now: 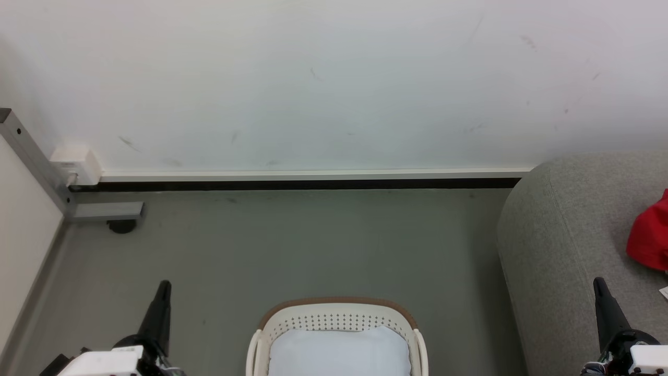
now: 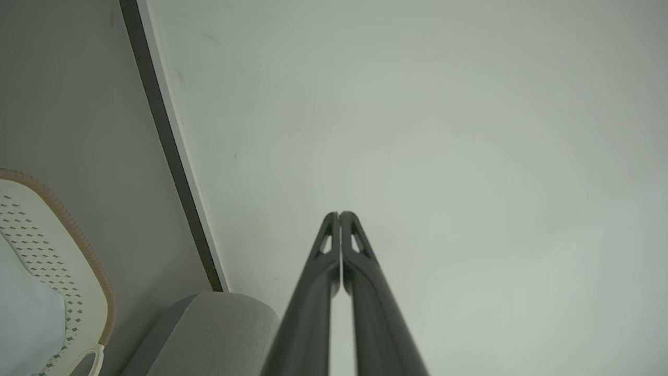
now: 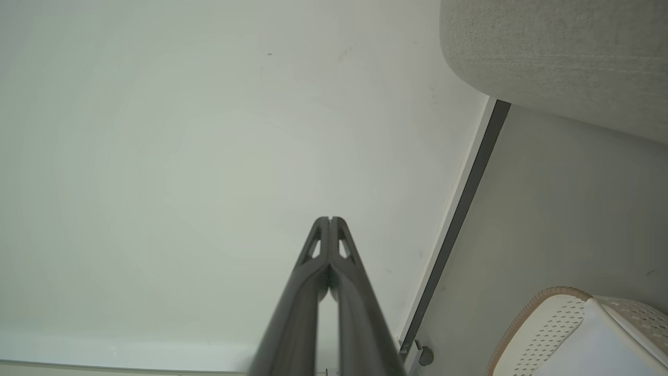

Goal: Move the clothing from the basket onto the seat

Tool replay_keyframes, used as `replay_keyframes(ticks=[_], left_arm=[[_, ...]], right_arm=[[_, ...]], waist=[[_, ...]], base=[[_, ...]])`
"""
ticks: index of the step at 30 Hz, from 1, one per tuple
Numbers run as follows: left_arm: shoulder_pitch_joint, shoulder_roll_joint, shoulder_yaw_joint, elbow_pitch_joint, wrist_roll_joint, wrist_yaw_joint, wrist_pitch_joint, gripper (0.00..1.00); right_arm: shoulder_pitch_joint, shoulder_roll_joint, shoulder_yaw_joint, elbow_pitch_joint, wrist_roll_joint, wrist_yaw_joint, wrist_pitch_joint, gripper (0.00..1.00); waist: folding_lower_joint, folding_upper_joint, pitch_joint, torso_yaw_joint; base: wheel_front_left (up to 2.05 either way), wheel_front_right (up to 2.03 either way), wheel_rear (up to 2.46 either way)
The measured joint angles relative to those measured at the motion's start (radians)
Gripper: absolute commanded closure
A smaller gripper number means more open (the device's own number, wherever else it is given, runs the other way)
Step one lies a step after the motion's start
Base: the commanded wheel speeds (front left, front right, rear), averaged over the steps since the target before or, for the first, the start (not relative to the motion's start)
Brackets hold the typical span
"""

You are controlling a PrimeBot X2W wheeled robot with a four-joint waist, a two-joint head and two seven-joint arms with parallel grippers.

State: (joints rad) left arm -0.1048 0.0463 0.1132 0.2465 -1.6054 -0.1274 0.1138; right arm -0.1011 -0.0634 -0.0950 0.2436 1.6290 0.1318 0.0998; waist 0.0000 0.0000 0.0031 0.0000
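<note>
The cream basket (image 1: 336, 305) with a brown rim stands on the floor at the bottom centre. A pale bluish-white fabric (image 1: 339, 352) lies inside it. A piece of red clothing (image 1: 649, 235) lies on the grey seat (image 1: 563, 235) at the right edge. My left gripper (image 1: 163, 286) is shut and empty, left of the basket. My right gripper (image 1: 599, 284) is shut and empty, in front of the seat. In the left wrist view the left gripper (image 2: 339, 215) points at the wall, with the basket (image 2: 78, 240) and seat (image 2: 209, 334) lower left. The right wrist view shows the right gripper (image 3: 330, 219), the seat (image 3: 553, 47) and the basket (image 3: 543, 305).
A white wall (image 1: 334, 78) with a dark baseboard (image 1: 297, 184) runs behind the grey floor (image 1: 292, 240). A grey metal frame with a black caster (image 1: 121, 225) stands at the far left. A small white tag (image 1: 664, 291) lies on the seat.
</note>
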Motion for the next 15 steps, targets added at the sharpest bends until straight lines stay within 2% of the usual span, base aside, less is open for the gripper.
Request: replay_keyframes(ticks=[15], left_arm=[[0.000,0.000,0.000,0.000,0.000,0.000,0.000,1.00]], right_arm=[[0.000,0.002,-0.003,0.000,-0.001,0.000,0.003,1.00]], waist=[[0.0000,0.0000,0.000,0.000]], base=[[0.00,0.00,0.00]])
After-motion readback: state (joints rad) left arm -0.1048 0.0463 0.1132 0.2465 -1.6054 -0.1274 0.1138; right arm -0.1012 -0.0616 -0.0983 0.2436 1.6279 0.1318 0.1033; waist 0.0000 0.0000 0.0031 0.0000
